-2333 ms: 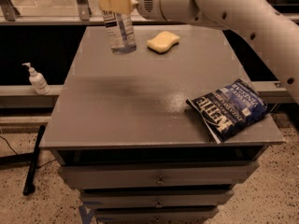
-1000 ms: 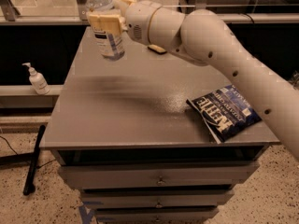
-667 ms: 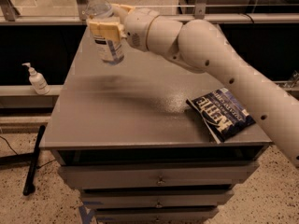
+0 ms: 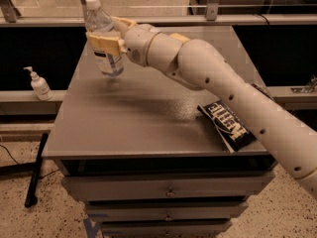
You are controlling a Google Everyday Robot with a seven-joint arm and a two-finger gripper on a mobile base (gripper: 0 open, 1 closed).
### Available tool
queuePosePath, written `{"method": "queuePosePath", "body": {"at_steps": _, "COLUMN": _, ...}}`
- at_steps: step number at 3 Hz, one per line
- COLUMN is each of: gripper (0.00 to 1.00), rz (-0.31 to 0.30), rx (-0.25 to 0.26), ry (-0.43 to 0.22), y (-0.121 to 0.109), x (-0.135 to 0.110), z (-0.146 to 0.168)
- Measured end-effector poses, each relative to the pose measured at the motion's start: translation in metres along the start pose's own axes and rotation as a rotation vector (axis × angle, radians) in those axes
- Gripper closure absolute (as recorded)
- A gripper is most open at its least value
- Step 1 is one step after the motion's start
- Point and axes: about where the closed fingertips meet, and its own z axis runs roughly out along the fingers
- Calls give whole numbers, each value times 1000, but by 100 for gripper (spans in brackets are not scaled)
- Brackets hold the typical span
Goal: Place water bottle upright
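I see the water bottle [image 4: 110,62] near the back left corner of the grey table [image 4: 124,128]. It is clear plastic with a white screw cap on top and a pale blue-and-white label around its lower half. It stands close to upright, cap uppermost, leaning slightly. Its base sits low over the tabletop above a faint shadow; I cannot tell whether it touches the surface.

My gripper [image 4: 104,33] is closed around the bottle's middle. One tan finger [image 4: 105,43] crosses the front just above the label, and the other is mostly hidden behind the plastic.

I cannot tell whether the bottle holds liquid. The table's drawers [image 4: 168,190] are shut, so their contents are hidden.

The white arm [image 4: 223,88] sweeps in from the right, is cut off by the frame edge, and hides much of the table's back right. It also covers about half of a dark blue chip bag [image 4: 232,127] lying flat near the front right edge. A small white pump bottle [image 4: 38,85] stands on a ledge left of the table.
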Motion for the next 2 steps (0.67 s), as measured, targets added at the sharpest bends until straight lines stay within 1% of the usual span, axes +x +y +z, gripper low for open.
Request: {"method": "queuePosePath", "body": {"at_steps": 2, "gripper": 100, "rz": 41, "rx": -7, "ry": 0, "y": 9, "x": 28, "z": 3}}
